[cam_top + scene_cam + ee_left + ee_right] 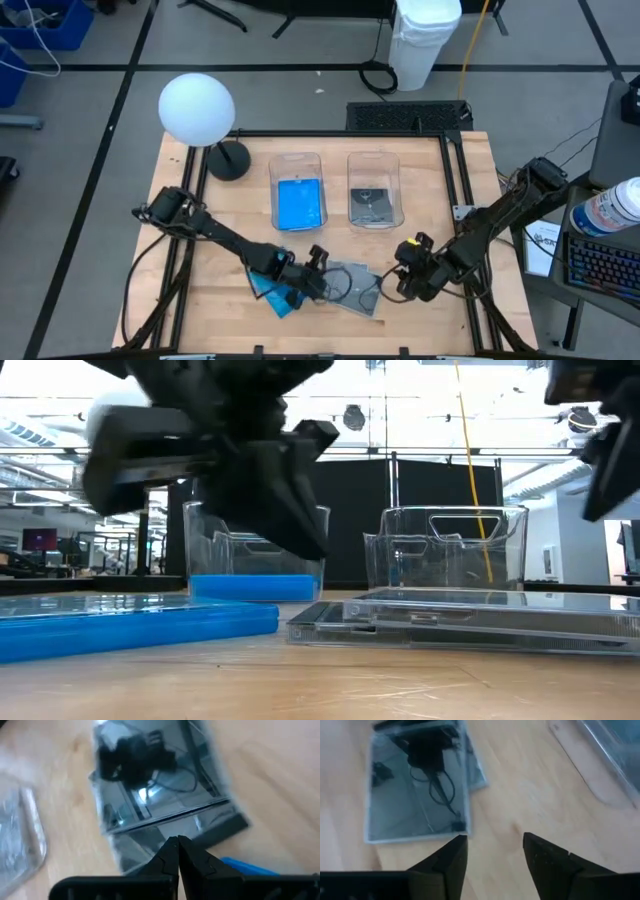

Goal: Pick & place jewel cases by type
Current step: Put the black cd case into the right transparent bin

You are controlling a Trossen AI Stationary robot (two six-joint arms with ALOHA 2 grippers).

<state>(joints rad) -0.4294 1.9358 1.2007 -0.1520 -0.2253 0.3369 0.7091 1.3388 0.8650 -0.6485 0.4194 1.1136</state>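
From above, your left arm covers part of the blue case (272, 291) near the table's front edge, and the low view shows it lying flat beside the grey see-through cases (470, 622), which sit in a loose pile, thin and shiny. You can see the left gripper (178, 851) over that pile with its fingers pressed together, holding nothing. The right gripper (495, 855) is just beside the grey cases with its fingers apart and empty; one more blue case (299, 203) lies in the left tub (274, 178), a grey one (373, 205) in the right tub (352, 172).
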